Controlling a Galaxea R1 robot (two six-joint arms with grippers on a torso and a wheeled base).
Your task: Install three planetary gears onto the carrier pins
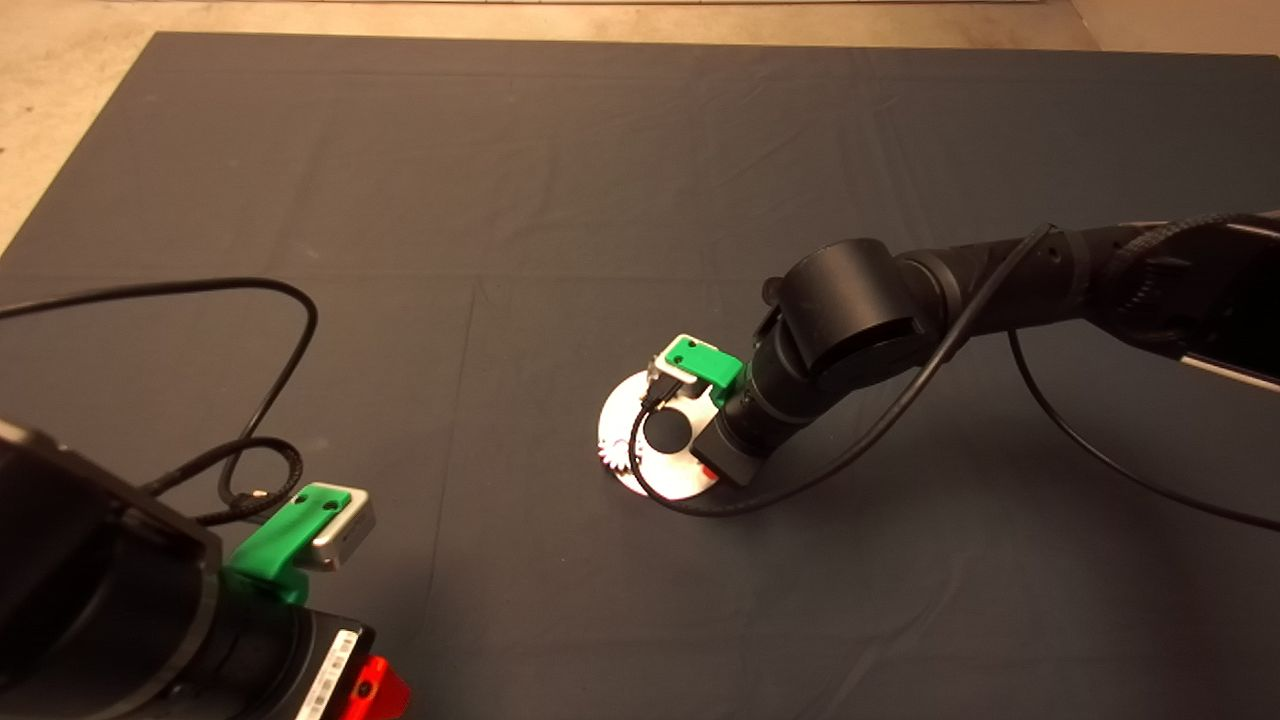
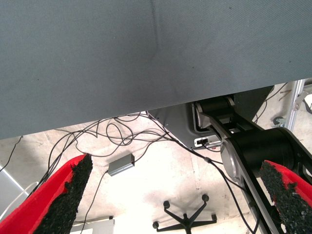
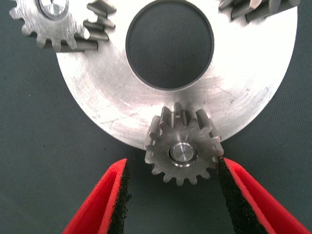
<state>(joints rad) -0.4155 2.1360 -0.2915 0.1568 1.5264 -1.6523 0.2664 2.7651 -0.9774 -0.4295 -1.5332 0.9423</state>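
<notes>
Surface: dark mat (image 1: pixel 560 200) covering the table, with pale floor showing past its far edge.
Right arm: black, reaching in from the right edge of the head view and bending down over the round plate (image 1: pixel 625 415).
Left arm: waiting at the lower left corner of the head view, its wrist camera looking past the mat edge at floor cables and a chair base.
Round plate: silver-white disc (image 3: pixel 107 92) with a large centre hole, lying flat on the mat near the middle.
Right gripper (image 3: pixel 170 195): partly open, one black pad on each side of the nearest planetary gear (image 3: pixel 183 151); one pad looks to touch the teeth, the other stands clear.
Left gripper (image 2: pixel 175 195): fingers wide apart, nothing between them.
Planetary gears: nearest one seated on its carrier pin (image 3: pixel 182 152) at the plate rim; a second (image 3: pixel 53 22) also sits on a pin; a third (image 3: pixel 256 9) shows only partly at the picture edge.
</notes>
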